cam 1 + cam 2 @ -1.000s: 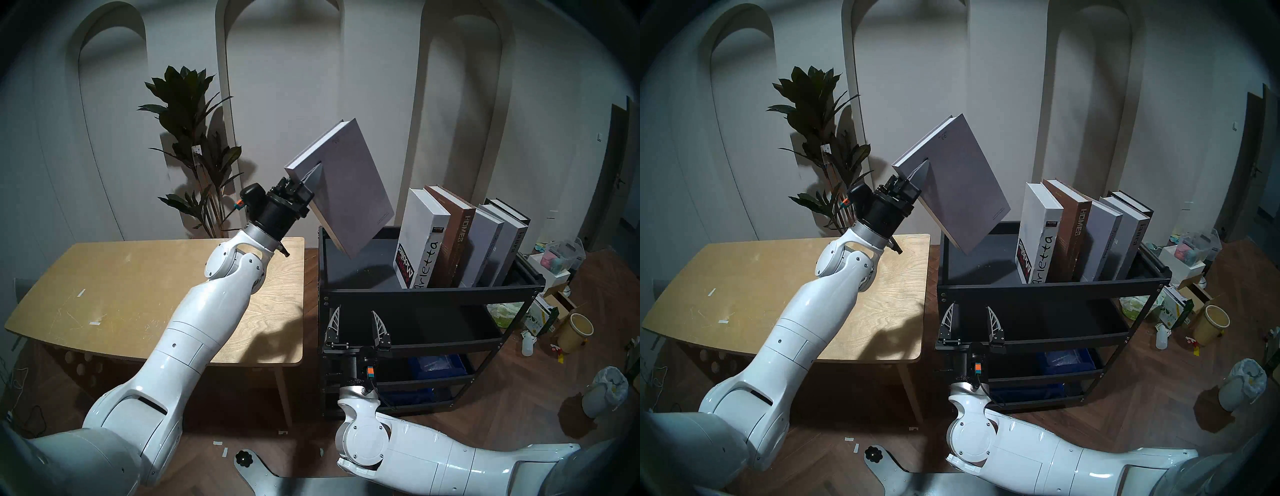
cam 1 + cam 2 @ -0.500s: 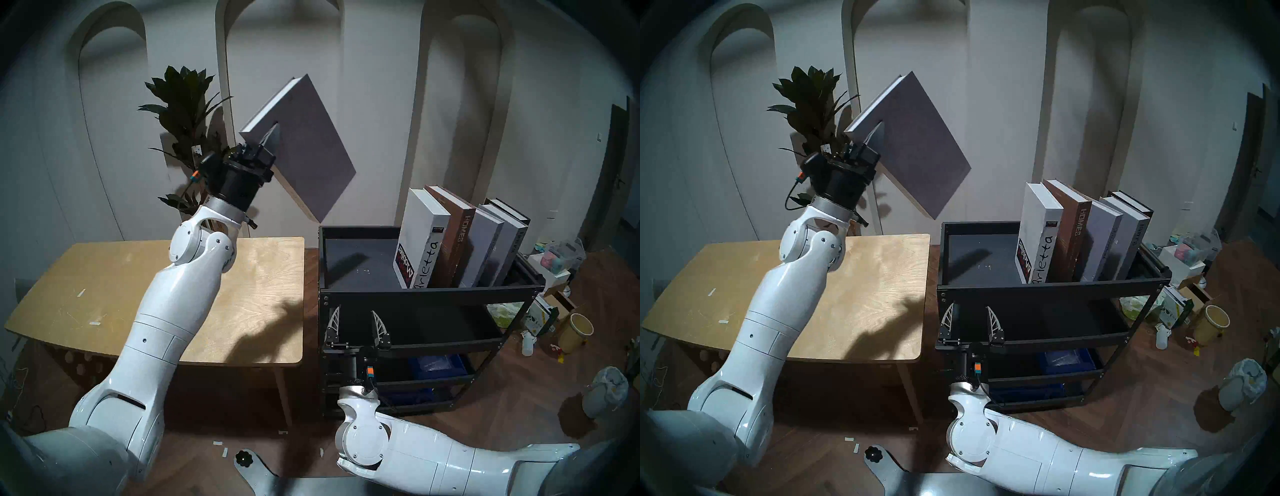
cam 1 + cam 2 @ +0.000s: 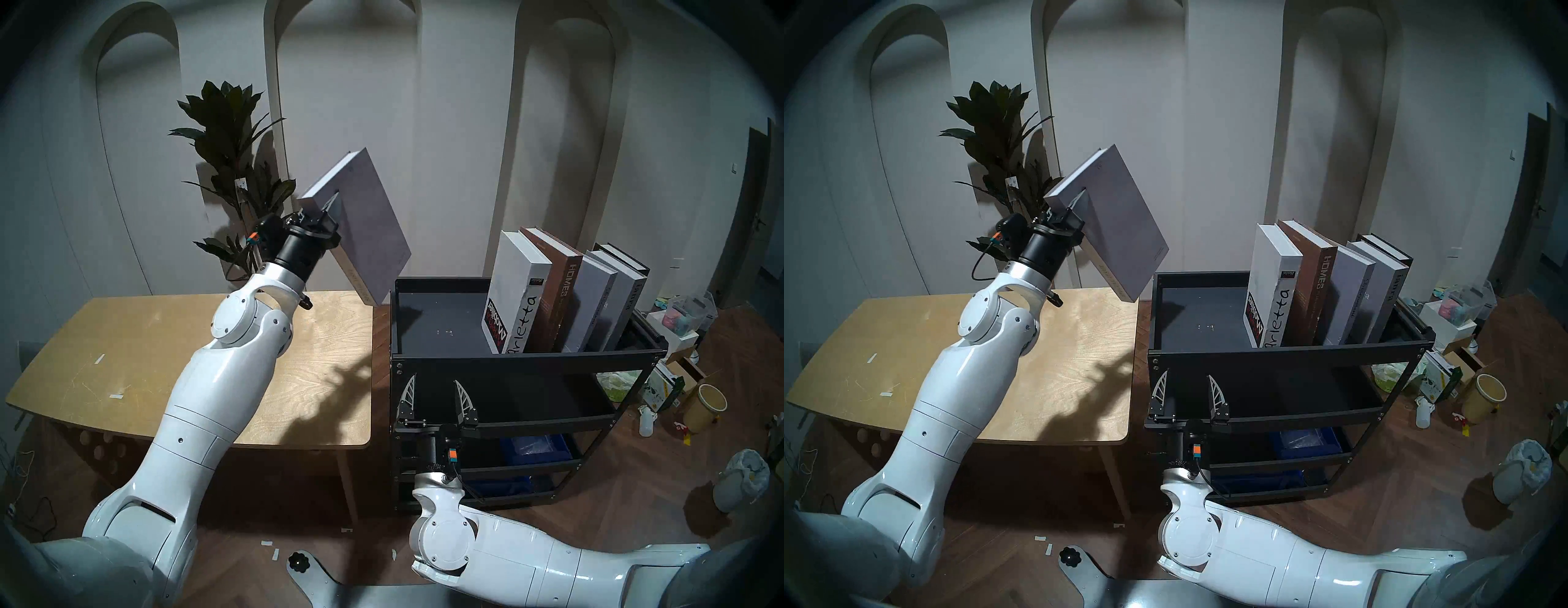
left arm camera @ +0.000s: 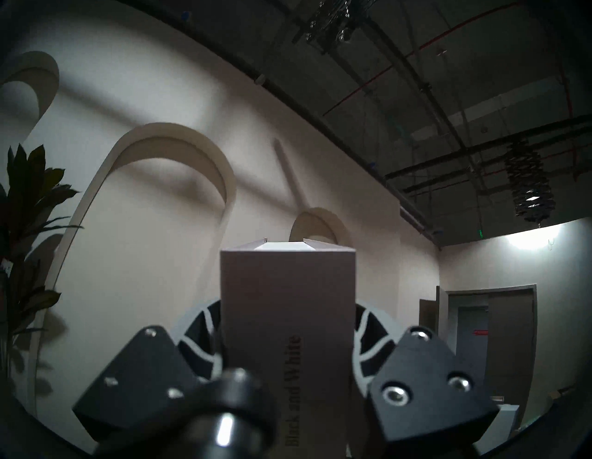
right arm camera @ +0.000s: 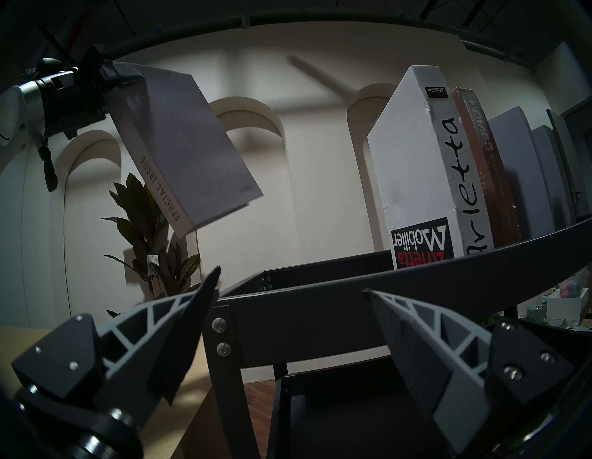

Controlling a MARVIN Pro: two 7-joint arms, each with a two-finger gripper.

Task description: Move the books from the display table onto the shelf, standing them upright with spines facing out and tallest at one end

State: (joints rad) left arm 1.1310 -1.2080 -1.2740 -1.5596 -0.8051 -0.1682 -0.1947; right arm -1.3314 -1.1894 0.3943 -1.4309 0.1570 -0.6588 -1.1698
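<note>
held book: grey hardcover "Special Issue" (image 3: 368, 220), matte cover, white page edges, tan spine with dark lettering; tilted in the air above the gap between counter and shelf, touching neither
left end effector (image 3: 330, 212): clenched on the "Special Issue" book near one corner, ribbed grey fingers flat on both covers
right end effector (image 3: 433, 397): released, jaws wide apart, empty, low in front of the shelf's front rim
shelf (image 3: 526, 361): black metal rack, several tiers, rimmed tray-like top level
shelf contents: five hardcovers upright at the right end of the top tray, spines out: white "Arletta" (image 3: 515, 293), brown "HOMES" (image 3: 561, 288), a grey one (image 3: 596, 297), another grey one (image 3: 628, 293), a black one (image 3: 623, 257) at the far end; left half of the tray bare
lower tier: blue bin (image 3: 536, 450)
counter (image 3: 140, 361): light plywood, rounded corners, visible grain, scratched, bits of tape on it
background: leafy potted plant (image 3: 231, 140) against a white arched wall
</note>
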